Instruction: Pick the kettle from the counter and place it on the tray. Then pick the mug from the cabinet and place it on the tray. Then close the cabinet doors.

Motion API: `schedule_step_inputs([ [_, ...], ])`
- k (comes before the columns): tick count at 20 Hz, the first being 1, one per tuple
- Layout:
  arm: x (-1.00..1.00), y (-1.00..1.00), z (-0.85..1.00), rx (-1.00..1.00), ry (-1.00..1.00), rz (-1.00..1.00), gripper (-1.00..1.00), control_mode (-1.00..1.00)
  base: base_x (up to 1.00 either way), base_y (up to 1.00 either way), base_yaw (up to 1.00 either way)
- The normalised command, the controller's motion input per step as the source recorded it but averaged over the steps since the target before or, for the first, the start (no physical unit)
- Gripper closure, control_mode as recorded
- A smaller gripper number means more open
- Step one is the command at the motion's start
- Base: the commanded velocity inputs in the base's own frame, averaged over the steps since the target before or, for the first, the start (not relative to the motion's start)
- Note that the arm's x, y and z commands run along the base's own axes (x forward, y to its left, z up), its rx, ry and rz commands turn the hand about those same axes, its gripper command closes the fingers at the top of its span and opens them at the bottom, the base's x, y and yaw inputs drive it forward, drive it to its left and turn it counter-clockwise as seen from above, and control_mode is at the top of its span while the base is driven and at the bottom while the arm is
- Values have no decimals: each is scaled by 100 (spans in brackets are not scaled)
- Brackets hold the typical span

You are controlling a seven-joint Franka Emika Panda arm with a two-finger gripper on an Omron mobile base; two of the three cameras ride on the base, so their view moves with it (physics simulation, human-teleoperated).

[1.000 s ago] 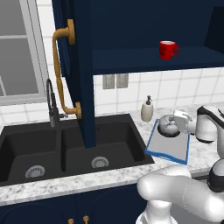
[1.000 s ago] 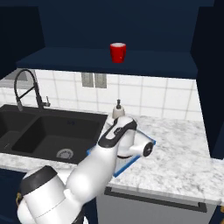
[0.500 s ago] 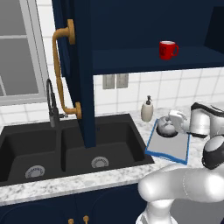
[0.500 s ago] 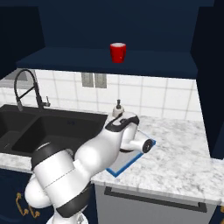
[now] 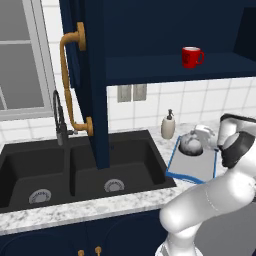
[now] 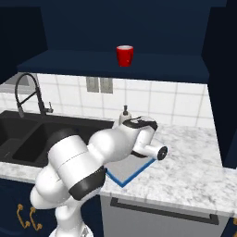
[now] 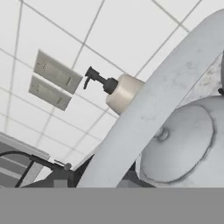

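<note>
The silvery-grey kettle (image 5: 191, 144) stands on the blue-rimmed tray (image 5: 191, 168) on the marble counter (image 5: 100, 207), right of the sink. My gripper (image 5: 206, 135) is at the kettle's arched handle (image 7: 144, 118), which crosses the hand view very close above the lid (image 7: 179, 146). The fingertips are hidden, so the hold cannot be made out. The red mug (image 5: 191, 56) stands on the shelf of the open navy cabinet (image 5: 165, 70), also seen as the mug (image 6: 124, 55). My arm covers most of the tray (image 6: 134, 172) in the right base view.
A beige soap dispenser (image 5: 168, 125) stands by the wall just left of the tray. The open cabinet door (image 5: 92, 85) with its brass handle (image 5: 70, 80) hangs over the black double sink (image 5: 75, 170). A faucet (image 5: 59, 120) rises behind the sink.
The kettle has shifted slightly to the left on the tray. My arm's elbow has swung round toward the cameras, while the hand has hardly shifted.
</note>
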Motion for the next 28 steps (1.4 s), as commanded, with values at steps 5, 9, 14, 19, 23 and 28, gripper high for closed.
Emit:
schedule_step_inputs([
  [5,2,0,-26,0,8,0,-100,-100,0,0,0],
  [9,0,-4,-8,3,5,0,-100,-100,0,0,0],
  [14,-26,-1,8,5,-2,0,-100,-100,0,0,0],
  [19,-20,4,35,5,-5,-1,-100,-100,0,0,0],
  [23,-35,-2,10,0,16,-12,-100,-100,0,0,0],
  [28,-35,0,6,0,9,-11,-100,-100,0,0,0],
])
